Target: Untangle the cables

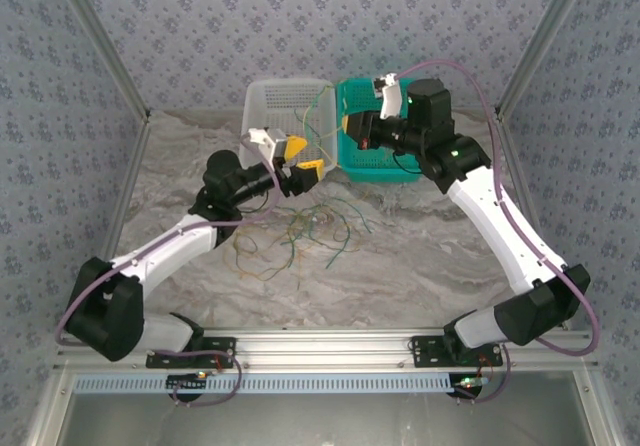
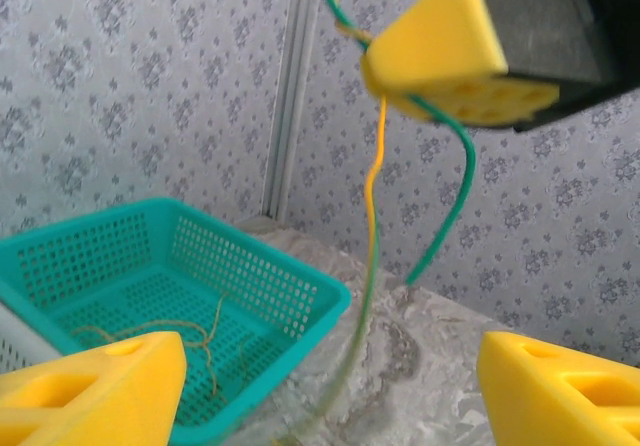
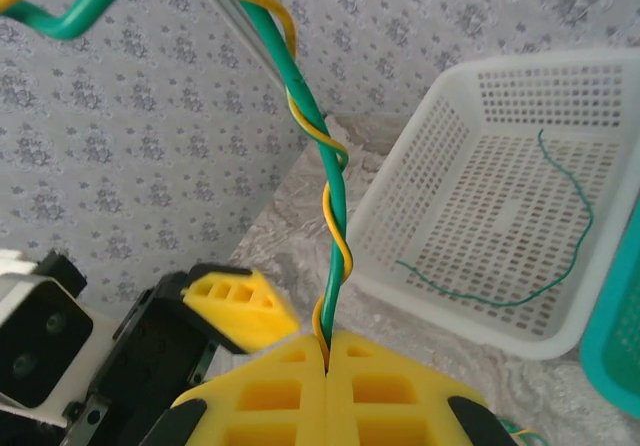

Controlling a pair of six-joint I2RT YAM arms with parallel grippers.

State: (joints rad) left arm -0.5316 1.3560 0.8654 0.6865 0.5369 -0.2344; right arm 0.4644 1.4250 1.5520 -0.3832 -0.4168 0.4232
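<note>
The cables are thin green and yellow strands. A loose tangle of them [image 1: 305, 228] lies on the marble table in front of the baskets. My right gripper [image 3: 327, 351] is shut on a twisted green and yellow pair [image 3: 335, 216] that rises above its fingers. In the top view the right gripper [image 1: 347, 126] hovers at the seam between the two baskets. My left gripper [image 2: 335, 386] is open wide just left of it, with a yellow strand [image 2: 372, 196] hanging loose between its fingers. Beside that strand hangs a green one [image 2: 452, 201]. The left gripper [image 1: 300, 158] sits over the white basket's front edge.
A white basket [image 1: 268, 106] at the back holds a single green strand [image 3: 545, 276]. A teal basket [image 1: 392, 166] to its right holds a tan strand [image 2: 205, 338]. Patterned walls and metal frame posts enclose the table on three sides.
</note>
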